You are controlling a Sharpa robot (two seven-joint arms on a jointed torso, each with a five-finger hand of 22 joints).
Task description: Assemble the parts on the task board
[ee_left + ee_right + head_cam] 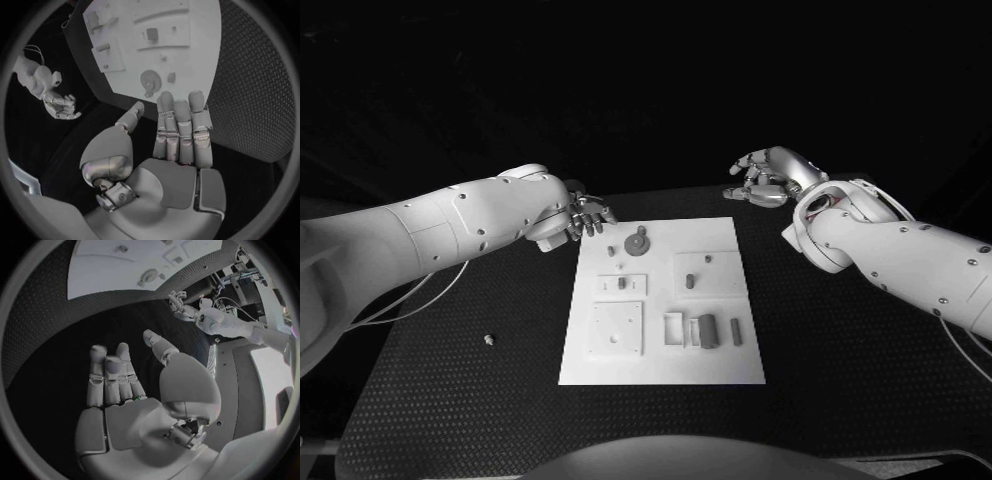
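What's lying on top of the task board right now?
On the task board: a round part, small pegs and several upright parts near its front. Neither hand covers it; anything beneath the board is hidden.

White task board (664,372) lies flat, bearing small parts (708,329).

We see a black tabletop (459,400) with a fine dotted texture, and it takes most of the lower part of the head view. On it, in the lower left of the frame, lies one small pale object (491,340), well apart from other things; we cannot tell what it is. Behind the tabletop, in the upper part, everything is dark.
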